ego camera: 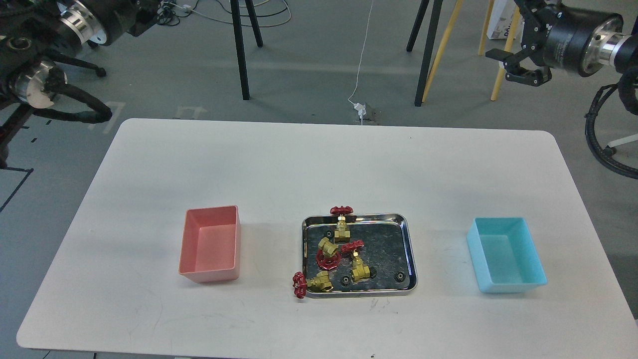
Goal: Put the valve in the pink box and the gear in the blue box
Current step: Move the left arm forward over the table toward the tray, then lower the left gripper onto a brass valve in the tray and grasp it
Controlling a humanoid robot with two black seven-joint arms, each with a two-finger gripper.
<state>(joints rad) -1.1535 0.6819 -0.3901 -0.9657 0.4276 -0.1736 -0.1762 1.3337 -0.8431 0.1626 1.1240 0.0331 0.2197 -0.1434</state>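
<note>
Four brass valves with red handwheels lie on a shiny steel tray (409,249) at the table's centre: one valve (342,227) leans at the back rim, two more (326,249) (360,269) lie mid-tray, and another (314,284) hangs over the front left corner. Four tiny black gears (329,233) (345,280) (398,277) sit among them. The pink box (212,244) stands empty to the left, the blue box (506,254) empty to the right. My right gripper (516,42) hovers open beyond the far right corner, holding nothing. My left arm's dark end (142,17) is at the top left, its fingers indistinct.
The white table (319,159) has rounded corners. Beyond its far edge are black and yellow stand legs (428,55), a white cable with a plug (360,107) on the floor, and a looped black hose (600,139) at the right.
</note>
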